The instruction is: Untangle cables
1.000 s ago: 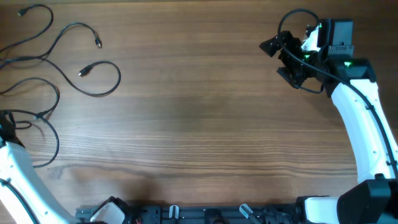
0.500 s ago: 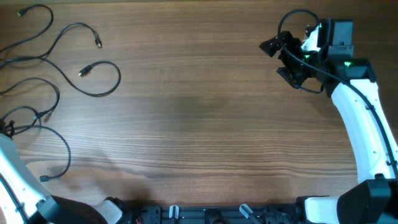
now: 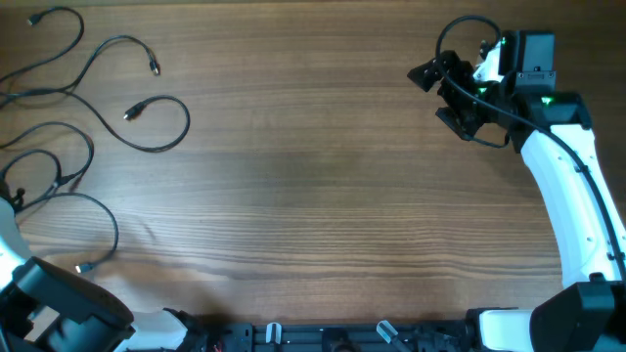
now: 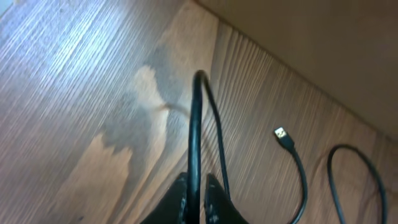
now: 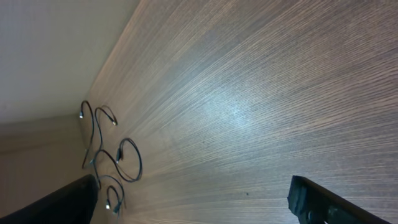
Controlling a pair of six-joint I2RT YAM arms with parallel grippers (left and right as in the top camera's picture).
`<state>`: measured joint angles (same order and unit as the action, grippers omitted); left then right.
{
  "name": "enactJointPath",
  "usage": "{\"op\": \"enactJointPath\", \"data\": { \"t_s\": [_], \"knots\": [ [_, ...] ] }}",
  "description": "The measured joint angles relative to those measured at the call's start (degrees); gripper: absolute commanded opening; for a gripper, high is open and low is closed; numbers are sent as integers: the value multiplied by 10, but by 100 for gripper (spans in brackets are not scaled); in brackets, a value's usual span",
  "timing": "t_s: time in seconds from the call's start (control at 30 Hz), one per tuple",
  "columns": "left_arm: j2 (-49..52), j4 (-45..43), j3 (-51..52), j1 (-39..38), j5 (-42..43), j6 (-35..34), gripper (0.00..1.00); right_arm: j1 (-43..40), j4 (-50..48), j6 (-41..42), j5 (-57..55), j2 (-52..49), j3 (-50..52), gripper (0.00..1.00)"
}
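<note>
Several thin black cables (image 3: 156,149) lie as loose curvy strands at the table's far left; they show small in the right wrist view (image 5: 99,149). My left gripper (image 4: 200,186) is shut on one black cable (image 4: 195,124), which arches up from the jaws. A silvery plug (image 4: 283,135) lies on the wood to its right. In the overhead view this held strand (image 3: 110,220) loops right and ends in a plug (image 3: 80,267) near the front left. My right gripper (image 3: 445,93) is open and empty at the far right, its jaws wide in the right wrist view (image 5: 194,186).
The wooden table (image 3: 313,176) runs to a front edge with black mounts (image 3: 293,337). The left arm's black base (image 3: 59,308) stands at the front left corner. The right arm's own thick wire (image 3: 460,29) loops above its gripper.
My left arm has lowered toward the table at the far left with the cable in its jaws. The held strand's loop has spread to the right. The right arm has not moved.
</note>
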<state>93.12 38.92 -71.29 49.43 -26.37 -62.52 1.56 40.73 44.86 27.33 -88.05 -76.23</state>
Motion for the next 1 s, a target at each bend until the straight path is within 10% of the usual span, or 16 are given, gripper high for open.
{"op": "enactJointPath", "data": {
  "t_s": [0.37, 0.67, 0.8, 1.0],
  "knots": [
    [49, 8, 0, 12, -8, -4, 10, 0, 0, -2, 0, 0, 0, 100],
    [75, 12, 0, 12, -8, -2, 35, 0, 0, -2, 0, 0, 0, 100],
    [72, -27, 0, 11, 38, 86, 41, 0, -4, -2, 0, 0, 0, 100],
    [3, -101, 0, -40, 327, 303, 63, 0, -5, -15, 0, 0, 0, 99]
  ]
}}
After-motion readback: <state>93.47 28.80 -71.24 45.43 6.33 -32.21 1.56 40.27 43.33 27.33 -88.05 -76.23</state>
